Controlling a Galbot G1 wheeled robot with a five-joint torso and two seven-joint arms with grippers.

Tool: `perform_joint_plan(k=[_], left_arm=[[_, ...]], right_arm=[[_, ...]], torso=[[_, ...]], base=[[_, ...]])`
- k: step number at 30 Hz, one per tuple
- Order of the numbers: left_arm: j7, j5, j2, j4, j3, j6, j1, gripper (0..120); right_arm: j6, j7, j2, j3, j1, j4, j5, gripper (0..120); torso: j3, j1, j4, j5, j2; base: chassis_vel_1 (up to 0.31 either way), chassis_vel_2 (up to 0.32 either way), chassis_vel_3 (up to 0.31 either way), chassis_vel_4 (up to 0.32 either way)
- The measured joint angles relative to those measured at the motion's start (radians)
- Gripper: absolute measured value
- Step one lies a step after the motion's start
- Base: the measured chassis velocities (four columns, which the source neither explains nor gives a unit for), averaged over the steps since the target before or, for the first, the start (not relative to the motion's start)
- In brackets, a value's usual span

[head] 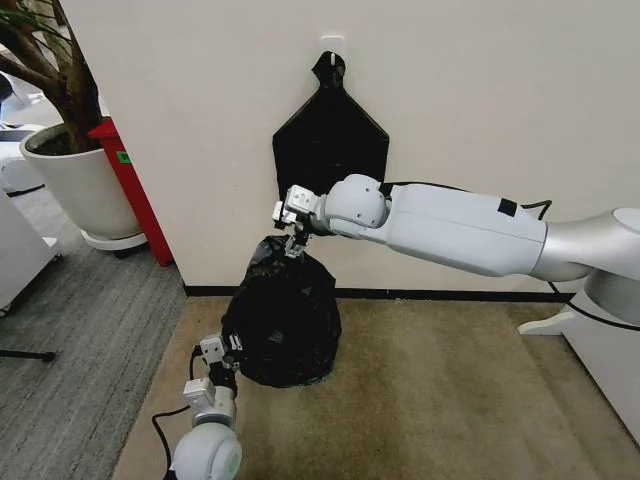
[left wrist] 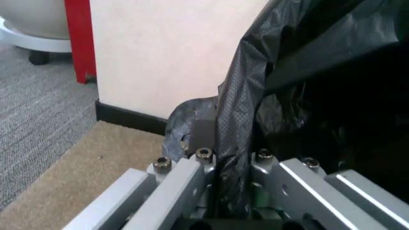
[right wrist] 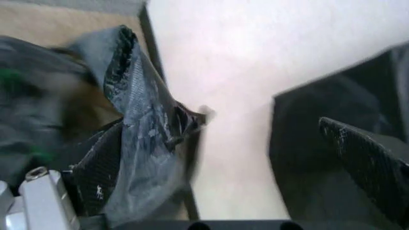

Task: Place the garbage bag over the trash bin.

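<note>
The garbage bag (head: 283,320) stands as a glossy black mound on the beige carpet by the wall. The trash bin is hidden. My left gripper (head: 228,352) is low at the mound's near left side; in the left wrist view this gripper (left wrist: 231,155) is shut on a fold of the bag (left wrist: 300,72). My right gripper (head: 292,243) hovers at the bag's raised top. In the right wrist view that gripper (right wrist: 221,127) is open, and the bag's film (right wrist: 143,139) lies against one of its fingers (right wrist: 96,177).
A flat black sheaf (head: 330,140) hangs on the wall just behind my right arm. A large white planter (head: 80,185) and a red stand (head: 135,190) are at the far left. A white base (head: 600,340) stands at the right.
</note>
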Motion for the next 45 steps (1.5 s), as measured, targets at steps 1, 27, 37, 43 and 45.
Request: perform_joint_plan(k=[1, 27, 37, 43, 45], left_arm=[[0.000, 0.000, 0.000, 0.000, 0.000, 0.000, 0.000, 1], [-0.016, -0.021, -0.008, -0.001, 0.002, 0.004, -0.003, 1], [-0.015, -0.019, -0.014, -0.009, 0.008, 0.004, 0.004, 1], [-0.012, -0.008, -0.014, -0.047, 0.018, 0.004, 0.030, 1], [-0.012, -0.005, -0.017, -0.058, 0.020, 0.004, 0.035, 1]], right_arm=[[0.000, 0.000, 0.000, 0.000, 0.000, 0.001, 0.001, 100], [0.001, 0.038, -0.004, 0.065, -0.031, 0.024, 0.033, 100], [0.001, 0.028, 0.007, 0.082, -0.047, -0.003, 0.014, 100], [0.002, 0.011, 0.046, 0.112, -0.089, -0.087, -0.031, 100], [0.002, 0.010, 0.060, 0.115, -0.107, -0.111, -0.042, 100]], torso=[[0.000, 0.000, 0.0000, 0.0000, 0.000], [0.000, 0.000, 0.0000, 0.0000, 0.000], [0.000, 0.000, 0.0001, 0.0000, 0.000], [0.000, 0.000, 0.0000, 0.0000, 0.000], [0.000, 0.000, 0.0001, 0.0000, 0.000]], base=[[0.000, 0.000, 0.000, 0.000], [0.000, 0.000, 0.000, 0.000], [0.000, 0.000, 0.000, 0.000], [0.000, 0.000, 0.000, 0.000], [0.000, 0.000, 0.000, 0.000]])
